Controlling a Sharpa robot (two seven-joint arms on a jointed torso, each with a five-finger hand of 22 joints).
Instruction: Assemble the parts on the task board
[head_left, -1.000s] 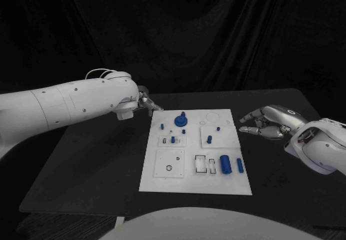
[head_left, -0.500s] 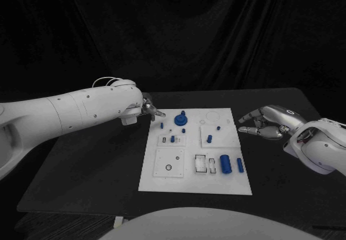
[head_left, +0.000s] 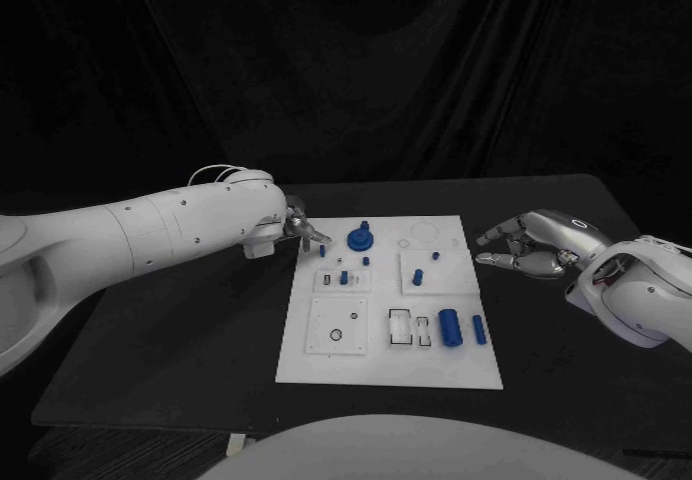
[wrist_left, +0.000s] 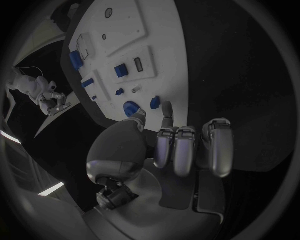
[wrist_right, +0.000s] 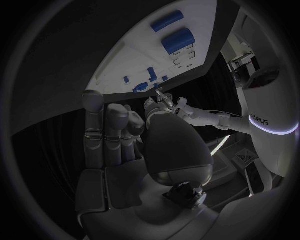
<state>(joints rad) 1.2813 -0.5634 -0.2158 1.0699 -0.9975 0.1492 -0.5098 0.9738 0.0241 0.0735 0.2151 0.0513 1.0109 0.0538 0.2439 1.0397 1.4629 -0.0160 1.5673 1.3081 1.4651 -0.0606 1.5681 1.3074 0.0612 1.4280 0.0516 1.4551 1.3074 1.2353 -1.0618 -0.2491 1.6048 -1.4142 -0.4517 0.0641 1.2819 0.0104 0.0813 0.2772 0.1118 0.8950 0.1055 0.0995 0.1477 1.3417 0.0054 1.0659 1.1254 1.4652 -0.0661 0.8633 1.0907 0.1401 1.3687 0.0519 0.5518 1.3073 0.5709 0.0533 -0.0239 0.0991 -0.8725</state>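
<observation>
The white task board (head_left: 378, 350) lies in the middle of the black table, with blue parts on it. A round blue part with a peg (head_left: 361, 238) stands near its far edge, and a small blue peg (head_left: 323, 250) stands at the far left corner. My left hand (head_left: 300, 228) hovers over that corner. In the left wrist view a finger and thumb of this hand (wrist_left: 187, 145) reach toward the small peg (wrist_left: 154, 102) with a gap between them, holding nothing. My right hand (head_left: 531, 245) hangs beside the board's right edge, fingers loosely bent and apart, empty.
A large blue cylinder (head_left: 451, 328) and a thinner one (head_left: 479, 329) lie at the board's near right. Several short pegs (head_left: 420, 278) stand mid-board. Bare black table (head_left: 188, 330) spreads left and right of the board. A dark curtain hangs behind.
My left arm has swung in toward the board, bringing its hand closer over the far left corner. The right hand has stayed where it was.
</observation>
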